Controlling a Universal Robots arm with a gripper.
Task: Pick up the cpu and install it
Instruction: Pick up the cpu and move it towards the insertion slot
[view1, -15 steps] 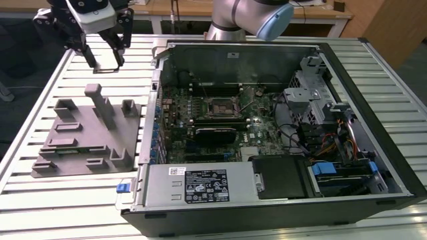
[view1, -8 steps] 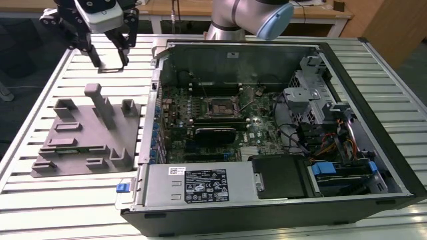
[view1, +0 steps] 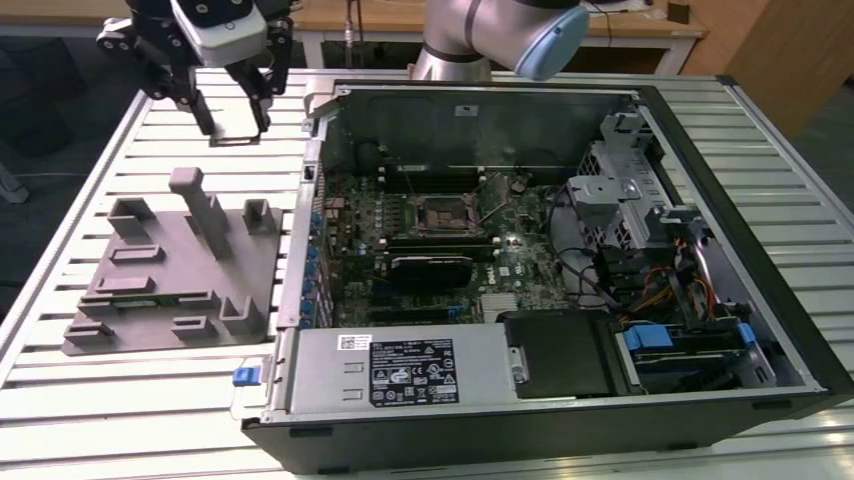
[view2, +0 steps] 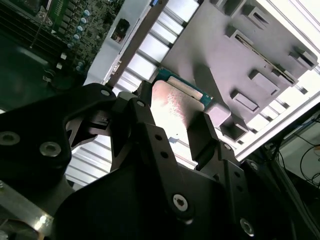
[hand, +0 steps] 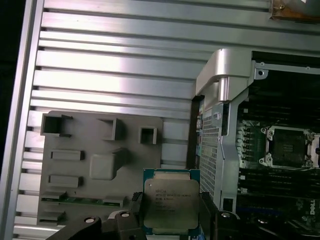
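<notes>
My two fingers pinch one cpu by its opposite edges, the silver top facing up in the first wrist view. My gripper hangs above the slatted table, near one grey fixture and one open computer case, touching neither. The case holds a motherboard with one dark square socket.

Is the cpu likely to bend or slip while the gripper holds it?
The cpu looks like a thin, flat plate with a metal top, so it is probably stiff and light. The gripper grips it only by two opposite edges, and the metal looks smooth, so it might slip or tilt if bumped.
</notes>
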